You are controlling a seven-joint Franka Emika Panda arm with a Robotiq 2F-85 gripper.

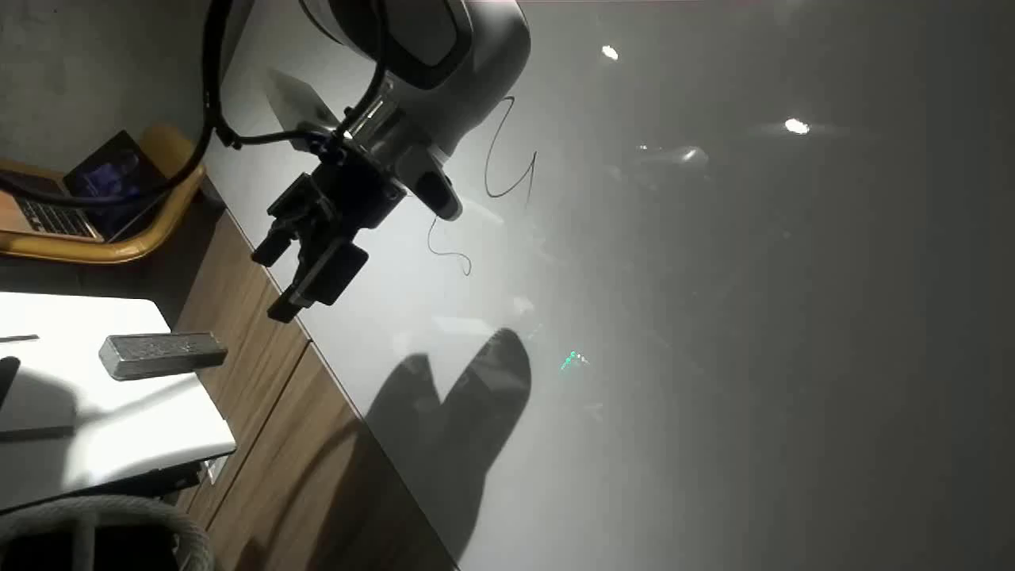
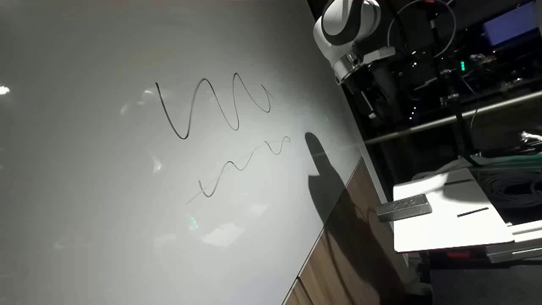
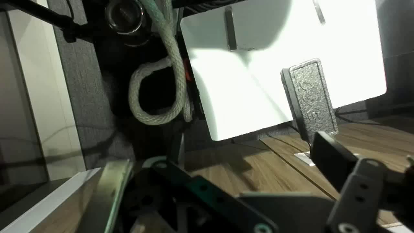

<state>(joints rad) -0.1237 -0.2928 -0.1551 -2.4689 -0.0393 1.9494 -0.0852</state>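
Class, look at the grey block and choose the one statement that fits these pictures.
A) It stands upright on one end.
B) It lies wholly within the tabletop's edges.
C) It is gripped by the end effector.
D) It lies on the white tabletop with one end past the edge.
D: in both exterior views, one end of the grey block juts beyond the edge of the white tabletop.
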